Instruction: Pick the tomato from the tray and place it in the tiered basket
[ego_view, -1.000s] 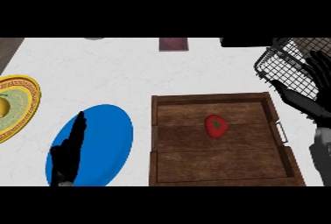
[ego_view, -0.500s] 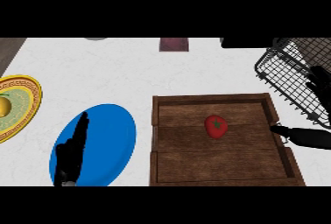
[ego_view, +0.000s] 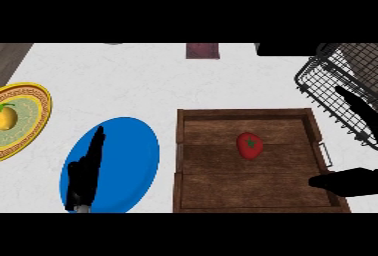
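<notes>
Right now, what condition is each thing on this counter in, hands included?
tomato: lying in the tray, untouched.
tray: flat on the counter, holding only the tomato.
tiered basket: at the far right, no tomato in it.
blue plate: bare, under the left hand.
yellow plate: carries a yellow fruit.
left hand: open, fingers straight.
right hand: over the tray's right edge, holding nothing visible.

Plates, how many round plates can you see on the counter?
2. A round blue plate lies left of the wooden tray, under the left hand. A yellow patterned plate sits at the left edge, partly cut off.
</notes>
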